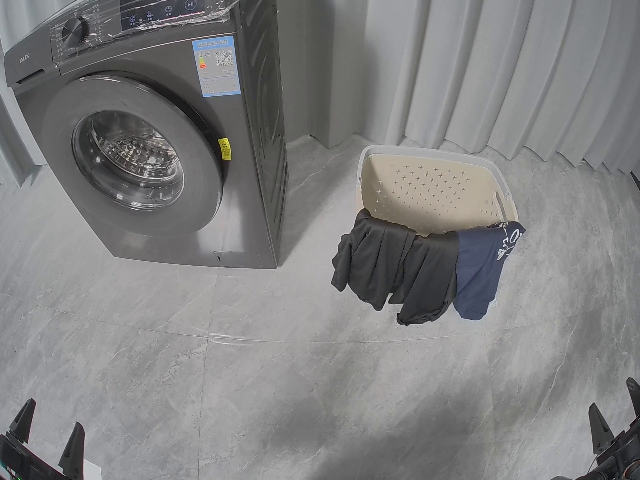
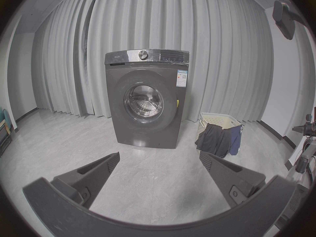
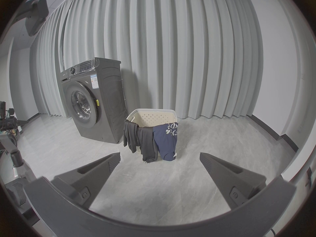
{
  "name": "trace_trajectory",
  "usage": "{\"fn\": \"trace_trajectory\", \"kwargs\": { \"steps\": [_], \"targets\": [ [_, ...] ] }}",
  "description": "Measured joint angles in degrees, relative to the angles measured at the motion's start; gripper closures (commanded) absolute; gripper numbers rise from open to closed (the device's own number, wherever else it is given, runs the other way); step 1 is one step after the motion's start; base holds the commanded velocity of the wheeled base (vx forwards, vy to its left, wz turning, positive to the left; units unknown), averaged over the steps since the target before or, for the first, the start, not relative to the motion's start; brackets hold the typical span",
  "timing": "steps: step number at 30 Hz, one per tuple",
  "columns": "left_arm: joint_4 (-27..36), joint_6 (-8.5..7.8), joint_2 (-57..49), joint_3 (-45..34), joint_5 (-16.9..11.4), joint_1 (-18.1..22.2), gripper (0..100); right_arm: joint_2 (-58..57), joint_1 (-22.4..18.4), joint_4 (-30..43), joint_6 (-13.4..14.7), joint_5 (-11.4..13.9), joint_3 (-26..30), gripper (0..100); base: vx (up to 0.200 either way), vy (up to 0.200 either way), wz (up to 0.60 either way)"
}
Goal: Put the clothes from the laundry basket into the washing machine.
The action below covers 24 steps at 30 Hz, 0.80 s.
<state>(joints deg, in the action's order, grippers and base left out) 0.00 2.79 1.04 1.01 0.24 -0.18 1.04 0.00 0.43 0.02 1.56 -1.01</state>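
A dark grey garment (image 1: 390,268) and a navy garment (image 1: 480,271) hung over the near rim of the laundry basket (image 1: 427,153). We judged them light and limp, best pinched at a bunched fold. The washing machine (image 1: 160,135) stood to the left on a smooth tiled floor (image 1: 267,368), with curtains (image 1: 500,55) behind. The left tool (image 2: 159,154) and right tool (image 3: 159,155) gaped empty, well short of the basket.

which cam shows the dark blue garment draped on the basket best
Head view: the dark blue garment hangs large and unobstructed over the near rim of the cream plastic laundry basket. The right wrist view shows it smaller; the left wrist view, a narrow strip.
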Motion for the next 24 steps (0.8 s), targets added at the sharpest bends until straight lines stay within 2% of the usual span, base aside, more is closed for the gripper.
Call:
{"fn": "trace_trajectory", "kwargs": {
  "steps": [6, 12, 15, 21, 24],
  "targets": [
    [0.00, -0.01, 0.00, 0.00, 0.00, 0.00, 0, 0.00, 0.00, 0.00, 0.02, 0.00, 0.00, 0, 0.200, 0.000, 0.00],
    [0.00, 0.00, 0.00, 0.00, 0.05, 0.00, 0, 0.00, 0.00, 0.00, 0.00, 0.00, 0.00, 0, 0.000, 0.000, 0.00],
    [0.00, 0.00, 0.00, 0.00, 0.05, -0.02, 0, 0.00, 0.05, 0.00, -0.02, 0.02, 0.00, 0, 0.000, 0.000, -0.60],
    [0.00, -0.01, 0.00, 0.00, 0.05, 0.02, 0, 0.00, 0.00, 0.01, -0.02, -0.01, 0.00, 0, 0.000, 0.000, 0.00],
    [0.00, 0.00, 0.00, 0.00, 0.05, 0.02, 0, 0.00, 0.00, 0.01, -0.02, 0.00, 0.00, 0, 0.200, 0.000, 0.00]
  ]
}}
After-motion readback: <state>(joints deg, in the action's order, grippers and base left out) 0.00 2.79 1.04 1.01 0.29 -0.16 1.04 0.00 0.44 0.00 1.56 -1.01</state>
